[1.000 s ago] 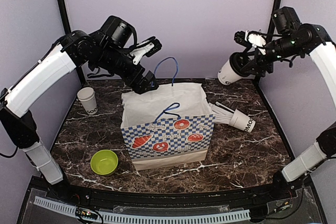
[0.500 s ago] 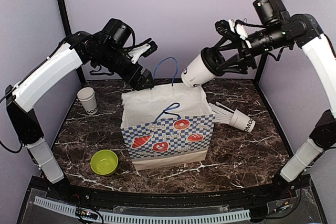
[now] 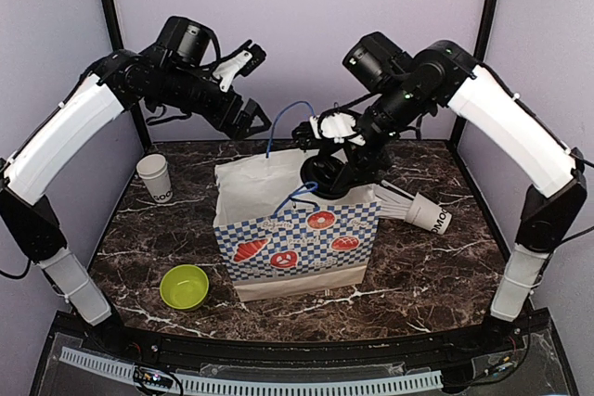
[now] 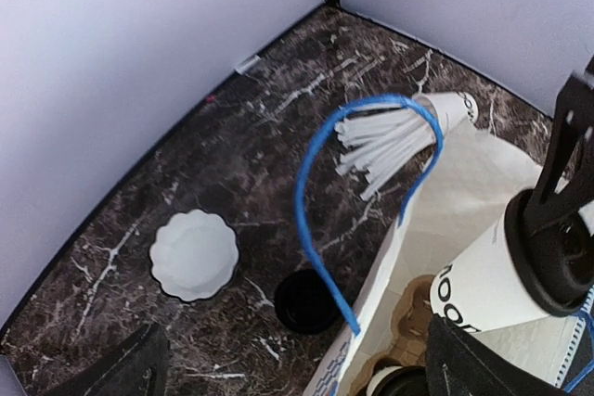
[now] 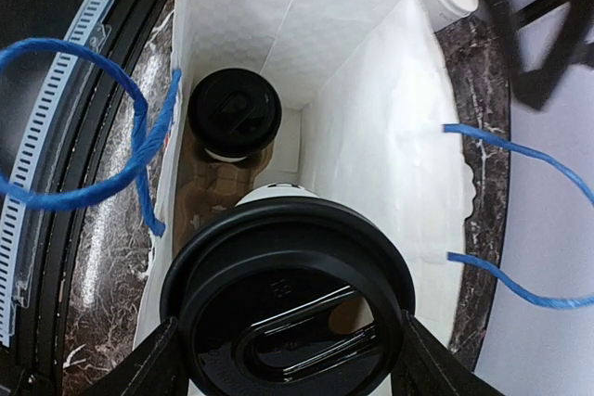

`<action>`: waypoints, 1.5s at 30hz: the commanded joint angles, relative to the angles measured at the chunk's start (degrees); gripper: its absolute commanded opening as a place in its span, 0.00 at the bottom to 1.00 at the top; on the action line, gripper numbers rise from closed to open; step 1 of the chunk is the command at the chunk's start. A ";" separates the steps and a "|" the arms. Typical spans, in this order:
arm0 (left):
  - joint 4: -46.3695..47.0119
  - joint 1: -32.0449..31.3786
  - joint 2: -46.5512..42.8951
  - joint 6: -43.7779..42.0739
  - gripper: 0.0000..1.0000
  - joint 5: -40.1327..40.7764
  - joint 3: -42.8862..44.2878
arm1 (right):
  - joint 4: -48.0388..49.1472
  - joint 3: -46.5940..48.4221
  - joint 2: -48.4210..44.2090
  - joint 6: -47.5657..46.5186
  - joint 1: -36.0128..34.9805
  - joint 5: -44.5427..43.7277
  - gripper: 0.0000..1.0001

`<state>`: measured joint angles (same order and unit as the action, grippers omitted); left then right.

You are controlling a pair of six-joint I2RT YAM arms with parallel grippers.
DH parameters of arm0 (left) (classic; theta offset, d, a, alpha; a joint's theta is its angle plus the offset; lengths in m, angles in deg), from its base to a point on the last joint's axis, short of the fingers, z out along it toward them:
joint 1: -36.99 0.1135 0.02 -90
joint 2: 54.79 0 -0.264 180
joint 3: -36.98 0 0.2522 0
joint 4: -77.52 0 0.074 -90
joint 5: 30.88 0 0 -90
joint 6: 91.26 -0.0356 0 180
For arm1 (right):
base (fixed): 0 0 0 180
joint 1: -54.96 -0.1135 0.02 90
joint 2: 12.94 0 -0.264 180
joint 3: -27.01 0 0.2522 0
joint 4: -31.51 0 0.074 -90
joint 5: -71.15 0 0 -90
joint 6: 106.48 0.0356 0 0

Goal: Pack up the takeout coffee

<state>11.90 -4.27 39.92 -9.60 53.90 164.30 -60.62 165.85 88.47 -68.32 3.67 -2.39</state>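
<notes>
My right gripper is shut on a takeout coffee cup, both fingers pressed against its black lid. It holds the cup tilted in the mouth of the white bag with the blue checked front; from above the cup shows at the bag's back right. A second lidded cup sits in a brown carrier on the bag's floor. My left gripper hangs open, above and left of the bag's rear blue handle, touching nothing.
A white cup of straws lies right of the bag. Another white paper cup stands at the left and a green bowl at the front left. Behind the bag are a white scalloped bowl and a black lid.
The right arm has swung left from the back right corner, turned the cup nearer upright and brought it down into the bag's mouth. The left gripper has lifted up and left, away from the handle.
</notes>
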 commanded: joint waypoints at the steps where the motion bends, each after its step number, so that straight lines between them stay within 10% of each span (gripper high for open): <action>1: 7.91 3.06 -7.04 0.70 0.99 4.44 -1.75 | -2.78 0.47 1.41 0.23 -3.95 -7.63 0.55; 15: 24.58 17.43 -11.93 5.74 0.99 -0.02 -18.28 | -0.79 -14.91 -5.79 6.02 -21.62 -23.04 0.55; 45: 37.27 17.70 -16.49 13.84 0.96 -18.39 -37.04 | 13.68 -36.09 -12.27 5.96 -36.26 -45.98 0.51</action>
<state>45.78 13.57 26.07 2.49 37.95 129.55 -52.55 129.92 77.39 -60.84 -32.06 -44.37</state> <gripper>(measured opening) 0.961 0.689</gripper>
